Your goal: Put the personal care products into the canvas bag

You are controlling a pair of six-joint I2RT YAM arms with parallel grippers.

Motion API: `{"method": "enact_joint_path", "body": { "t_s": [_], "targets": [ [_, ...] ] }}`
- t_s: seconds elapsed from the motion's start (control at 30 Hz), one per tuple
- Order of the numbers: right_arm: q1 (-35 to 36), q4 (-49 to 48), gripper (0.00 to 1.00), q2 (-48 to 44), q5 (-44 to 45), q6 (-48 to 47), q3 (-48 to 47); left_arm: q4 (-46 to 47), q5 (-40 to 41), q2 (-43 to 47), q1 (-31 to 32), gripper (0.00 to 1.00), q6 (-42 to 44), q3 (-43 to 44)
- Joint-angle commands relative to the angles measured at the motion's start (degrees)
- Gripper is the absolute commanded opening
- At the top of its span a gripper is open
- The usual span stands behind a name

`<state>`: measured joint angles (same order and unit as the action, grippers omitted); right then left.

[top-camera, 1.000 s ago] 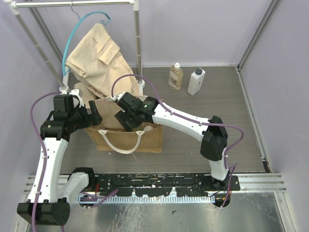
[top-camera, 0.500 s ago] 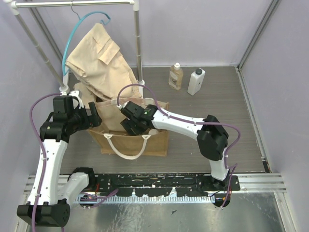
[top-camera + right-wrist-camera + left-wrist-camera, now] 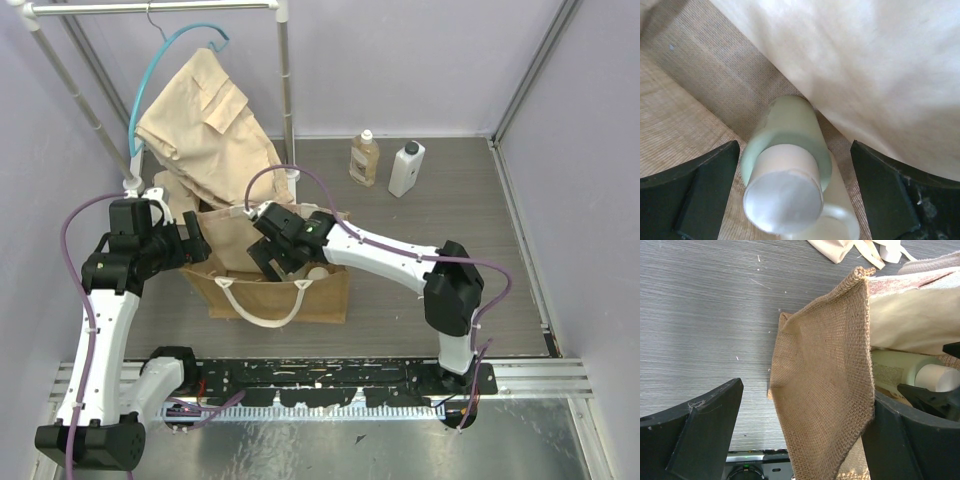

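The left gripper is seen spread wide around the end wall of the tan-brown boxy burlap bag with cream looped handles. One finger is pressed against the fabric, the other is kept apart from it, and nothing is clamped. Inside the bag, the right gripper is held wide open on either side of the pale olive-green cylindrical bottle with a cream cap, which is standing on the bag's floor and is touched by neither finger. The amber-brown bottle with a white cap and the flat white bottle with a black cap are left standing just beside each other on the grey wood-grain table, well apart from the bag.
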<state>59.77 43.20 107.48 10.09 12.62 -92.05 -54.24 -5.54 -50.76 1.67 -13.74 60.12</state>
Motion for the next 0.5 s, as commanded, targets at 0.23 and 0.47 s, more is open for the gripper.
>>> {"method": "enact_joint_path", "body": {
  "t_s": [0.23,0.47],
  "targets": [
    [0.01,5.86,1.00,-8.16,0.67,-2.44,-11.82,-1.13,-0.92,0.70,0.18,0.98,0.26,2.58],
    [-7.50,5.58,1.00,-17.57,-5.01,-5.84,-13.17,-2.08,-1.47,0.74,0.17,0.98,0.75,3.15]
  ]
}}
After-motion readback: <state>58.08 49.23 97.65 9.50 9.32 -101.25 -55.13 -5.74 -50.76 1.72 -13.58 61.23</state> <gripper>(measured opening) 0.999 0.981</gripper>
